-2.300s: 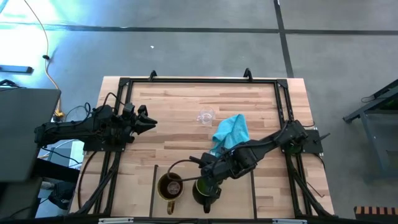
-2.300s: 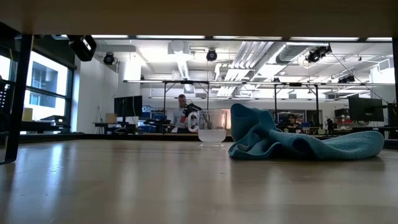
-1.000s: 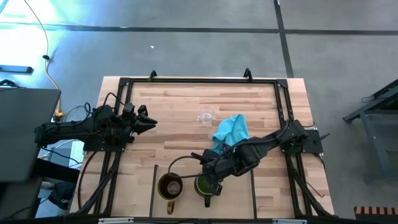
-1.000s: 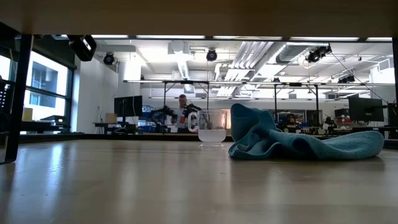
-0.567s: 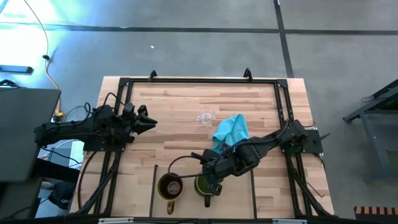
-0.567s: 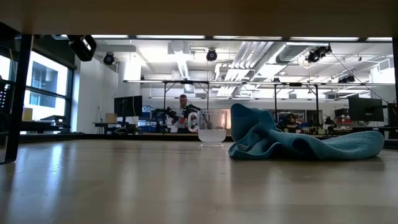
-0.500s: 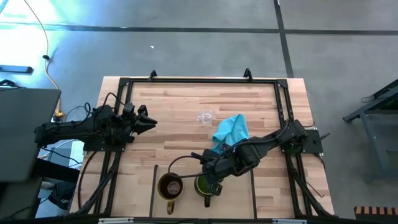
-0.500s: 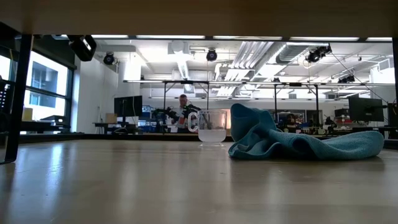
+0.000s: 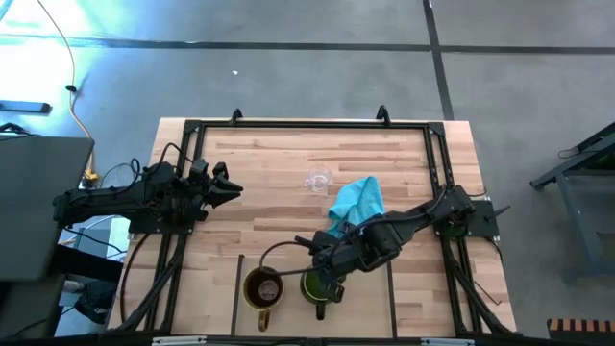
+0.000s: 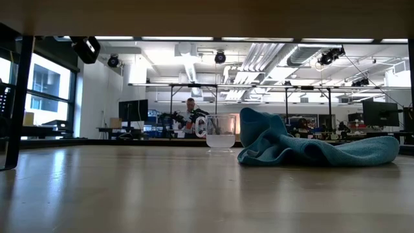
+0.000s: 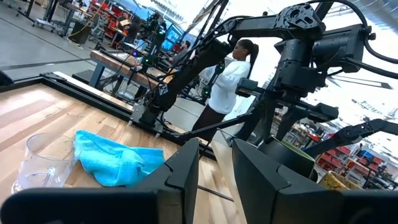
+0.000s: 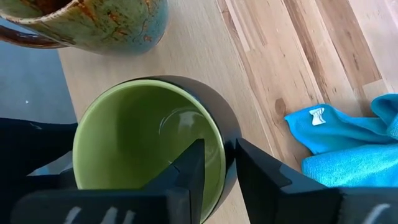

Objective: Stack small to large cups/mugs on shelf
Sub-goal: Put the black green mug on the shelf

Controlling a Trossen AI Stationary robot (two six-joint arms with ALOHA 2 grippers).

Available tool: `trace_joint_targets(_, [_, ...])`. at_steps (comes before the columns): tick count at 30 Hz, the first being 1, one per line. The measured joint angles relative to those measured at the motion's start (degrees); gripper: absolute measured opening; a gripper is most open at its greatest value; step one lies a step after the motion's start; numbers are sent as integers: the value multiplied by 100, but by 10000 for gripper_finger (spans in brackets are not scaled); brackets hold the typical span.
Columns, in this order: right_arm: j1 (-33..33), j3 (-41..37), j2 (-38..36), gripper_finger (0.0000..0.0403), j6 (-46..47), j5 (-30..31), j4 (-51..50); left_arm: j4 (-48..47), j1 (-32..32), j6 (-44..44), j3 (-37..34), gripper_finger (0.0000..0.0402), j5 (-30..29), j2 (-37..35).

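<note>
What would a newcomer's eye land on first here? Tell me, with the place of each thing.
First the right gripper near the table's front edge, its fingers straddling the rim of the green mug, one inside and one outside. The brown mug stands just left of it. Farther back, mid-table, a turquoise cloth lies crumpled beside the clear glass cup, while the left gripper waits at the left side.

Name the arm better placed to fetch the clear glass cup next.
Left, probably. The left gripper holds nothing and points toward the glass cup. The right gripper straddles the green mug's rim by the brown mug.
</note>
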Motion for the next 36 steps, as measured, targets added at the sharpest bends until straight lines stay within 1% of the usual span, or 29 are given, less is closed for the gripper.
trace_joint_targets(11, [-48, 0, 0, 83, -229, -107, -2, 0, 0, 2, 0, 85, 0, -1])
trace_joint_targets(19, [-48, -2, 0, 124, -256, -91, -1, -2, -1, 15, 0, 85, 0, -2])
trace_joint_targets(22, [-48, -2, 0, 132, -286, -91, 1, -1, 0, 13, 0, 85, 0, -2])
trace_joint_targets(36, [-50, -2, 0, 133, -509, -247, 288, -2, -2, 13, 0, 85, 0, -1])
